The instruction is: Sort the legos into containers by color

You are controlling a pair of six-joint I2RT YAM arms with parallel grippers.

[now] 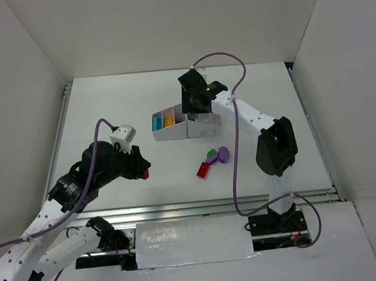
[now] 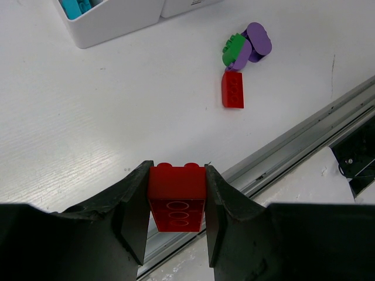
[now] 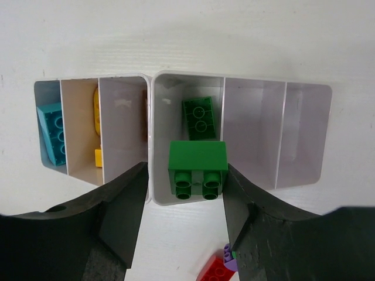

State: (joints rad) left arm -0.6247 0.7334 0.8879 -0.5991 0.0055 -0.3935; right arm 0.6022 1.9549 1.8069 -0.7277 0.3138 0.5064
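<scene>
Left gripper (image 2: 176, 175) clamps a red brick (image 2: 176, 199), its lower end sticking out of the jaws. Right gripper (image 3: 184, 181) hangs released around a green brick (image 3: 197, 167) above the white tray (image 3: 304, 134), partly covering a second green brick (image 3: 199, 116) inside

The work surface is a flat white table (image 1: 140, 118). Plain white panels (image 1: 166, 25) enclose it at left, rear and right. Aluminium rails (image 1: 200, 208) border its near edge. Lighting is even and diffuse.
</scene>
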